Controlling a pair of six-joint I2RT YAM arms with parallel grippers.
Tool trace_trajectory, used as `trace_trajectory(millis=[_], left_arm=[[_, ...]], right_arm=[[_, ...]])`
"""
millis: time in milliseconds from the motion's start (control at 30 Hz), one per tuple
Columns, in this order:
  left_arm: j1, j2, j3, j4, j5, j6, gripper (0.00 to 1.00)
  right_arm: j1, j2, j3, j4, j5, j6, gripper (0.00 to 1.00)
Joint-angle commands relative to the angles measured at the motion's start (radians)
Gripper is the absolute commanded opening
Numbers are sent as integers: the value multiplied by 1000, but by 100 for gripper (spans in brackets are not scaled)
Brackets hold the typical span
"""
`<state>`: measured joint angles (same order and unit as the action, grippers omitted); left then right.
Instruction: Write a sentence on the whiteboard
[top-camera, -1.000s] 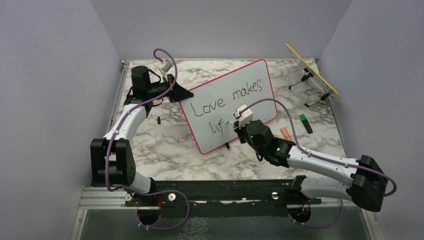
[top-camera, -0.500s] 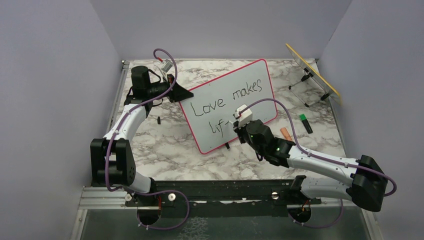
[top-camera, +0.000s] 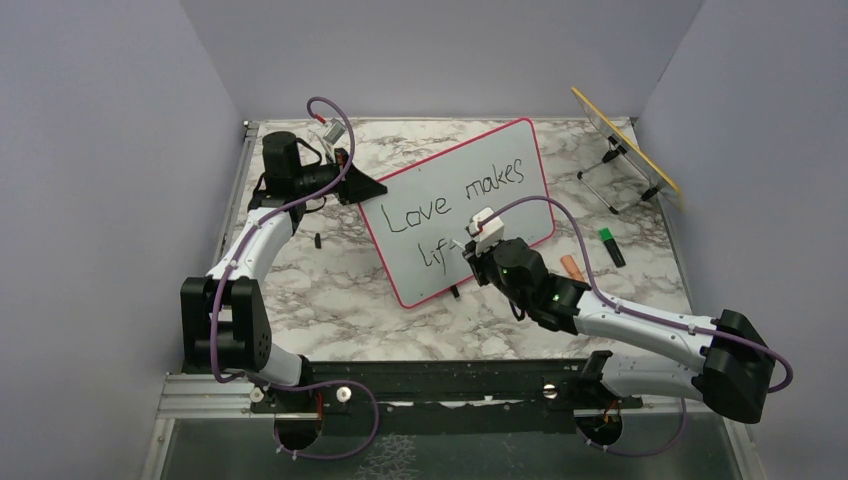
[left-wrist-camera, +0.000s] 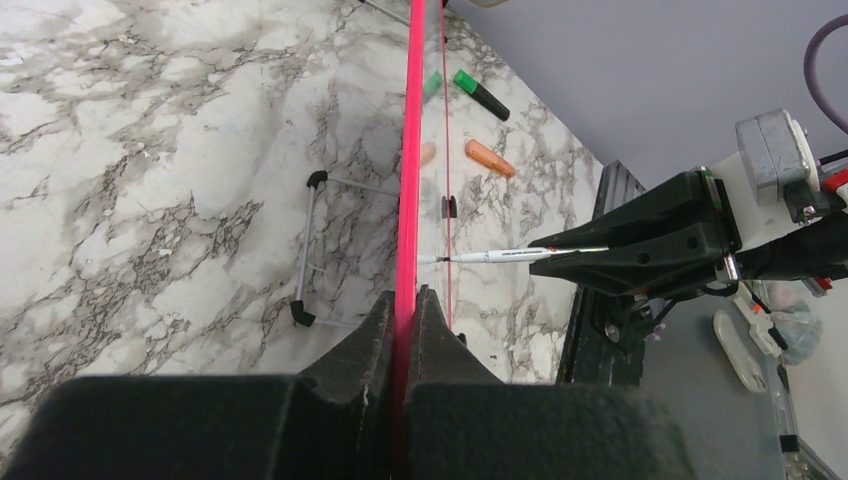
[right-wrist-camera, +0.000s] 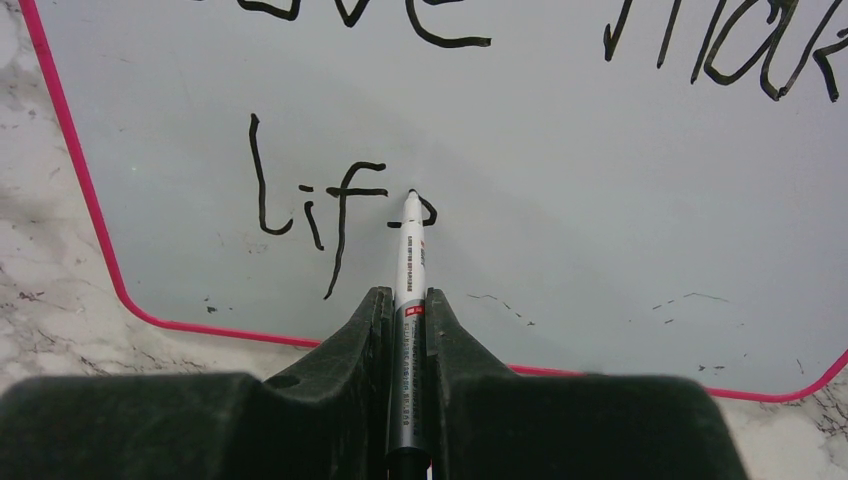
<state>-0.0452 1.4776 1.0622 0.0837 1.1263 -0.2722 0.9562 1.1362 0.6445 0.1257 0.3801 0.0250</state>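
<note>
From above we see the whiteboard (top-camera: 440, 185) standing near the middle of the marble table (top-camera: 300, 270), turned at a slant to the table's edges. The sentence (top-camera: 418, 215) on it reads "Love makes" on the upper line, with "lif" begun beneath. The left gripper (top-camera: 368, 188) meets the board's upper left edge, while the right gripper (top-camera: 472, 247) hangs over the lower line, just past the last letter. Off to the right lie a green-capped pen (top-camera: 611, 246) and a small orange piece (top-camera: 571, 267), and a yellow-edged panel (top-camera: 625, 145) leans in the far right corner, well apart from the board. From the left wrist we look along the board edge-on: the left fingers (left-wrist-camera: 365, 340) are pressed together on the pink frame, pinching it between them. Beyond, the right fingers (left-wrist-camera: 650, 238) hold a slim marker (left-wrist-camera: 520, 254) level, its tip touching the writing face. From the right wrist we see that marker clamped between the two black fingers and pointing straight up the view. Its black tip rests on the white surface right after the "f", where a small curved stroke — part of a next letter — sits beside it. The pink frame runs below and around the left corner, with marble outside it.
</note>
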Motion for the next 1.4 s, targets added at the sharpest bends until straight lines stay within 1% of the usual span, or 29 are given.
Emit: trace_trajectory(millis=[0, 500, 767, 800, 967, 1367], left_arm=[[-5, 43, -21, -82, -94, 66, 0], [-3, 43, -21, -82, -94, 66, 0], [-3, 43, -21, -82, -95, 67, 0], [-4, 43, -21, -82, -94, 67, 0], [-3, 43, -21, -82, -94, 66, 0], [-3, 43, -21, -82, -94, 66, 0]], right_arm=[[-5, 12, 28, 0, -43, -8, 1], [-5, -21, 19, -102, -81, -11, 1], [-5, -10, 16, -123, -57, -16, 1], [-5, -12, 15, -148, -54, -16, 1], [-5, -16, 13, -169, -32, -16, 1], [-5, -23, -1, -135, 63, -16, 1]])
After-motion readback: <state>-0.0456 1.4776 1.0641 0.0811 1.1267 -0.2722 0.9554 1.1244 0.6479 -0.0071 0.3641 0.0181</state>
